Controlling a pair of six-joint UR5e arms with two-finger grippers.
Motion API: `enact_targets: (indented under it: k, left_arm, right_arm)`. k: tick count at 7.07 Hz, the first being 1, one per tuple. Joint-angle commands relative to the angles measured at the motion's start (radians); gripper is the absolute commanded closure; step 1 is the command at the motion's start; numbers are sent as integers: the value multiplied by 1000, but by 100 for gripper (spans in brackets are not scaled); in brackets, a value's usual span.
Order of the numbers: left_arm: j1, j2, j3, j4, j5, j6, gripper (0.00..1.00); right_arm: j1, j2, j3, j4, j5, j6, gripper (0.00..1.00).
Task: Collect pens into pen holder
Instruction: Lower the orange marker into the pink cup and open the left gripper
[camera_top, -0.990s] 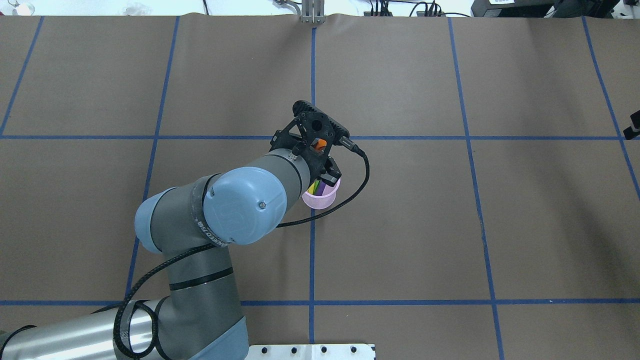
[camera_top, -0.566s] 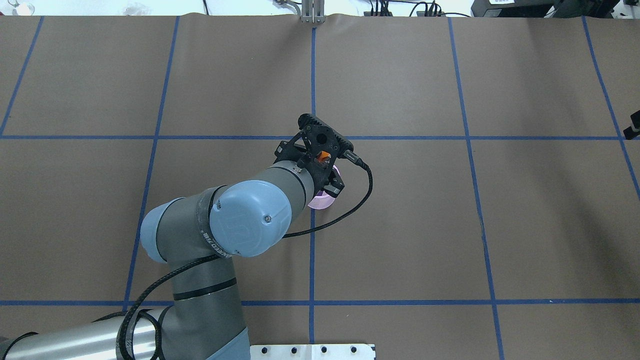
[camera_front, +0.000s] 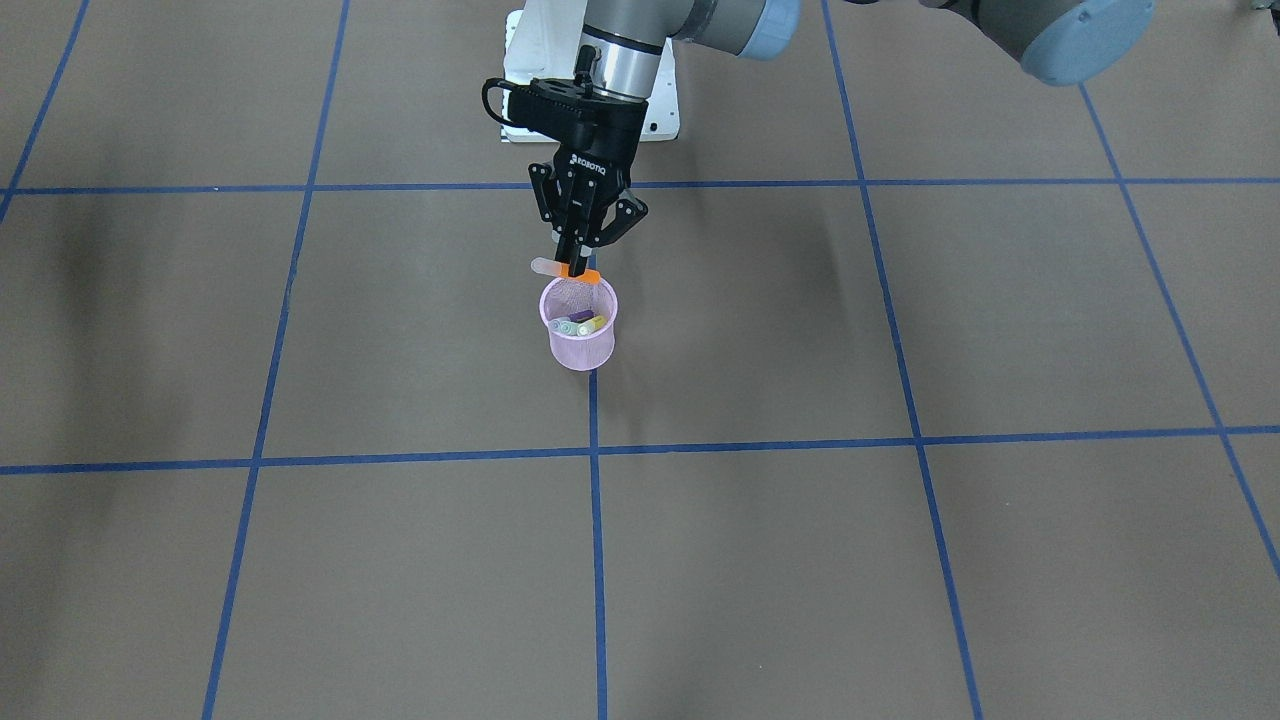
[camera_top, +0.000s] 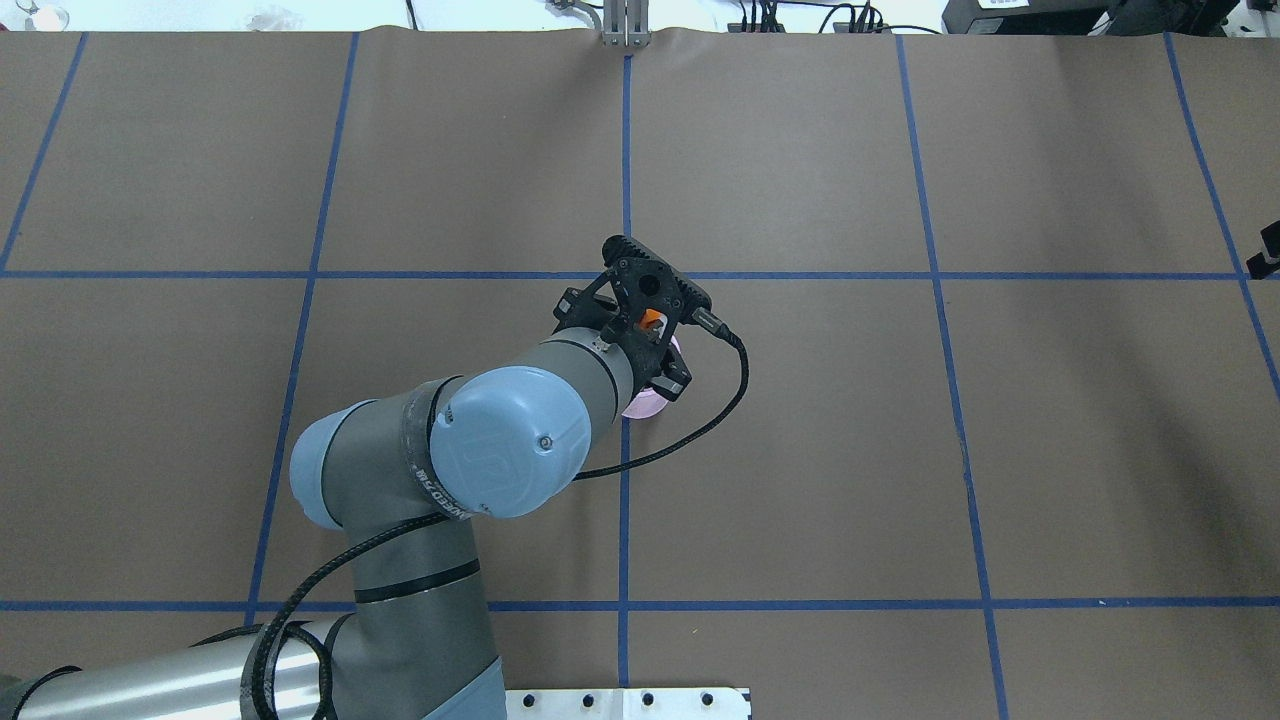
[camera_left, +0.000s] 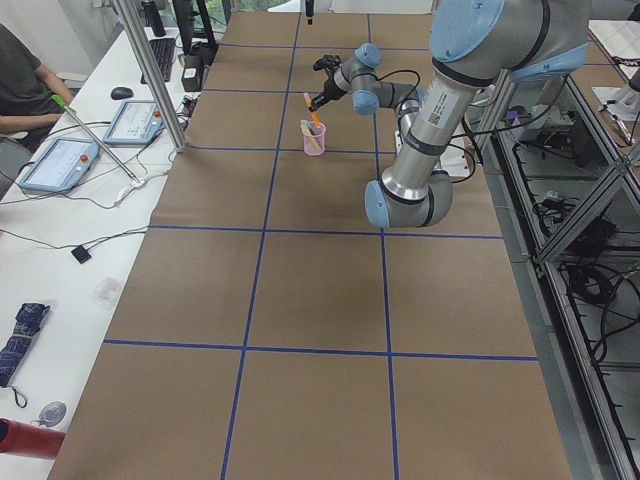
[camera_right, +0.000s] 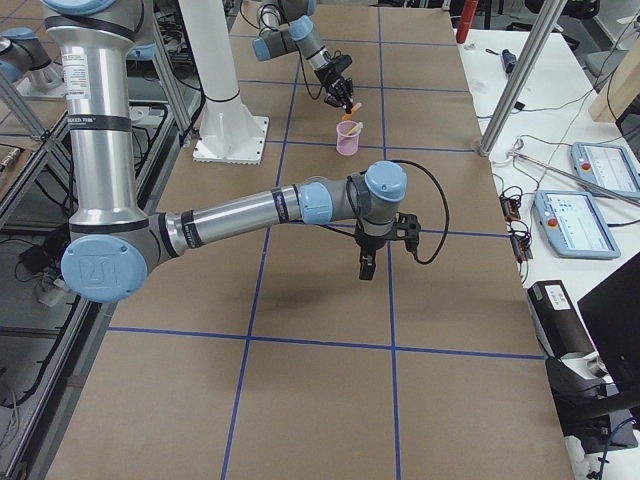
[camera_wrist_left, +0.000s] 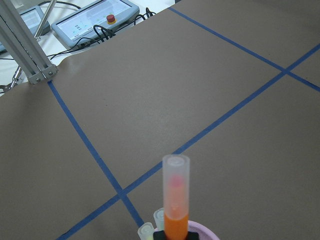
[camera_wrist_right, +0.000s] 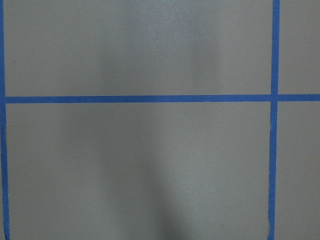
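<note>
My left gripper (camera_front: 576, 258) is shut on an orange pen (camera_front: 580, 272) with a pale cap. It holds the pen tilted just above the rim of the pink mesh pen holder (camera_front: 580, 345). In the left wrist view the orange pen (camera_wrist_left: 176, 205) stands up in front of the camera. Purple, green and yellow pens (camera_front: 578, 324) lie inside the cup. In the overhead view the left gripper (camera_top: 650, 325) covers most of the cup (camera_top: 645, 406). My right gripper (camera_right: 366, 268) hangs over bare table, far from the cup. I cannot tell if it is open or shut.
The table is brown paper with a blue tape grid (camera_top: 625, 500). The robot's white base plate (camera_front: 520, 100) is at the robot's side of the table. Control tablets (camera_left: 60, 160) and a metal post (camera_left: 150, 70) stand on the white bench beyond the far edge.
My left gripper has moved a little lower over the cup with the orange pen. It now hides the pens in the cup from overhead.
</note>
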Motion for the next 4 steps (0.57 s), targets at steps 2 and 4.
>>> enact_targets:
  k: [2, 4]
  left_arm:
    - [1, -5, 14, -2, 0, 0, 29]
    - [-3, -5, 2, 0, 0, 3, 27]
  right_arm:
    - [0, 0, 0, 0, 0, 0, 0]
    - [0, 0, 0, 0, 0, 0, 0]
